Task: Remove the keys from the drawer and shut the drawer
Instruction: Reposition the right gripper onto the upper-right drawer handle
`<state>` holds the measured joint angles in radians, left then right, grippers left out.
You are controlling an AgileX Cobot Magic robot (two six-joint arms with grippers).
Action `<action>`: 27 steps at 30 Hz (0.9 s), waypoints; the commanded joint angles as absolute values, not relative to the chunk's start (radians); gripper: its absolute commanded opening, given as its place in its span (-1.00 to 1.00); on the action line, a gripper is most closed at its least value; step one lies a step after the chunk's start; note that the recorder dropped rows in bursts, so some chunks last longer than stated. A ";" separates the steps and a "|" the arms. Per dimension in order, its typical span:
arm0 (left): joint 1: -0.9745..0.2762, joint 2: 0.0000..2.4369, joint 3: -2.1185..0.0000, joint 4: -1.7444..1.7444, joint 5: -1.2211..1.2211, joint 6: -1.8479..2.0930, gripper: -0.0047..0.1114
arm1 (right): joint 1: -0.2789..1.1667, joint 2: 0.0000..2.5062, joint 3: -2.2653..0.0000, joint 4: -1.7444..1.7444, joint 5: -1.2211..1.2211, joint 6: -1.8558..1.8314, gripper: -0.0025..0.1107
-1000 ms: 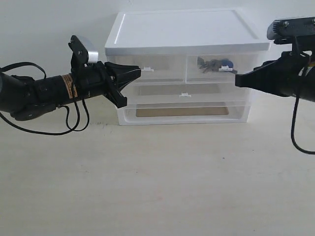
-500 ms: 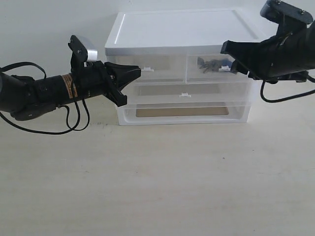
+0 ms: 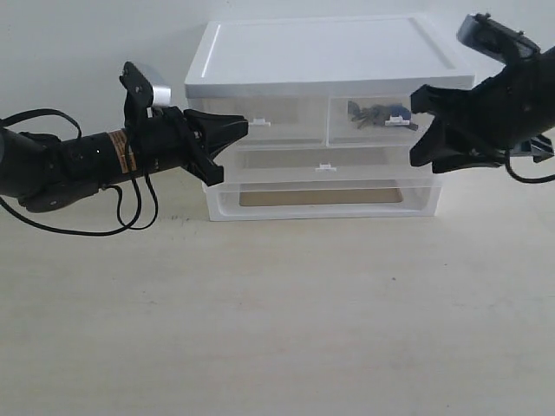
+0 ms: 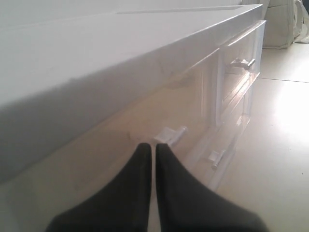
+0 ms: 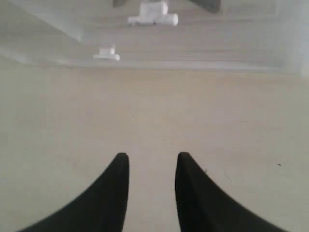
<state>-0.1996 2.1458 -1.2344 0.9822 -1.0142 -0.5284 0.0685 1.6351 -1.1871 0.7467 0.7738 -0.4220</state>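
Observation:
The keys (image 3: pixel 373 112) lie inside the small translucent drawer (image 3: pixel 347 132) at the cabinet's top right, whose front looks level with its neighbour. A white tab handle (image 3: pixel 398 120) sits on that drawer's front. My right gripper (image 3: pixel 414 127) is open just right of the handle, fingers one above the other, holding nothing. In the right wrist view the open right gripper (image 5: pixel 152 157) faces the tabletop, with the tab handle (image 5: pixel 153 18) further off. My left gripper (image 3: pixel 245 126) is shut and empty, its tips (image 4: pixel 153 146) close to the top left drawer's tab (image 4: pixel 171 134).
The white cabinet (image 3: pixel 321 52) stands at the back against the wall. Under the two small drawers it has a wide translucent drawer (image 3: pixel 326 166) and a lower one (image 3: pixel 321 199). Pale tabletop (image 3: pixel 286 321) stretches in front of it.
The right gripper, which pointed level at the drawer a second ago, moved sideways and turned, and now tilts downward with its fingers showing apart. The left arm has stayed put.

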 commanded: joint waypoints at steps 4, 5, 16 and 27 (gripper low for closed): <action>-0.195 2.153 -1.256 0.853 -0.916 -0.547 -0.84 | -0.003 1.627 -1.196 1.027 0.705 -0.522 -0.48; -0.195 2.153 -1.256 0.856 -0.916 -0.551 -0.84 | 0.000 1.635 -1.196 1.043 0.674 -0.512 -0.48; -0.195 2.153 -1.256 0.856 -0.914 -0.551 -0.84 | 0.000 1.784 -1.196 1.358 0.663 -0.694 -0.48; -0.195 2.153 -1.256 0.856 -0.914 -0.551 -0.84 | 0.000 1.865 -1.196 1.615 0.705 -0.889 -0.48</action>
